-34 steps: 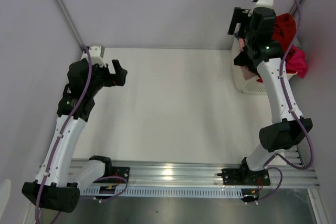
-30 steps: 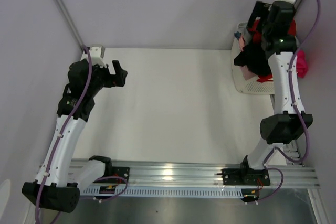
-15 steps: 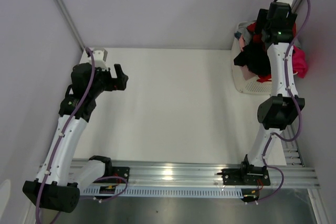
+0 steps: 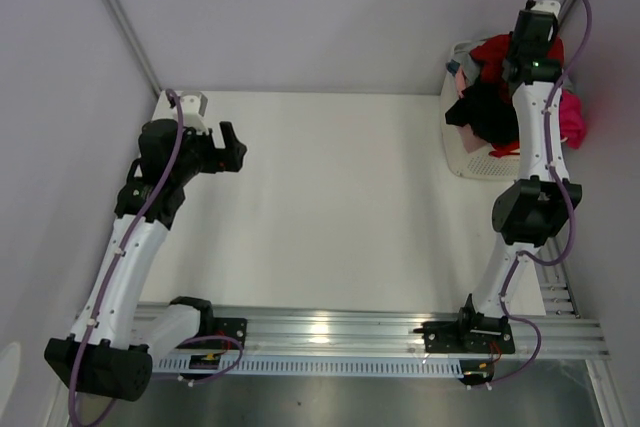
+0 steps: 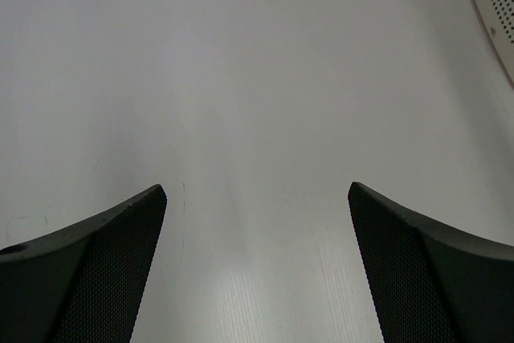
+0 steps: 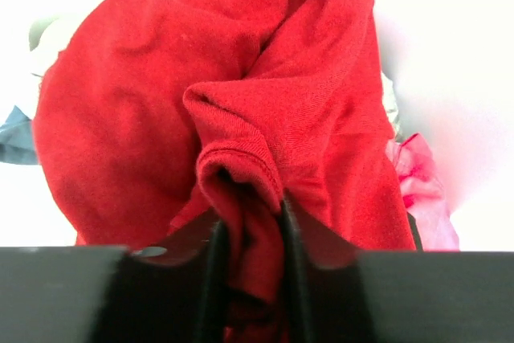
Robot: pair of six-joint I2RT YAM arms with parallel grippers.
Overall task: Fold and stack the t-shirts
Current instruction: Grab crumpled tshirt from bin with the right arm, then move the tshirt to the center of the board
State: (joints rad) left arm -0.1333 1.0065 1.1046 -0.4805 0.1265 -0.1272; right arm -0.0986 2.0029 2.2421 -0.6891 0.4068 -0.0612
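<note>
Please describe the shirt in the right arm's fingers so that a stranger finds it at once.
Find the white basket at the table's far right corner, heaped with clothes. The red t-shirt lies on top, a fold pinched between the fingers of the right gripper. It alone is pinched; the black garment and the pink garment lie beside it.

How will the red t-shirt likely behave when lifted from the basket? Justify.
Probably floppy: the red t-shirt bunches in soft folds where the right gripper pinches it. Likely it will hang limp, perhaps dragging the black shirt, heaped beside it in the basket.
</note>
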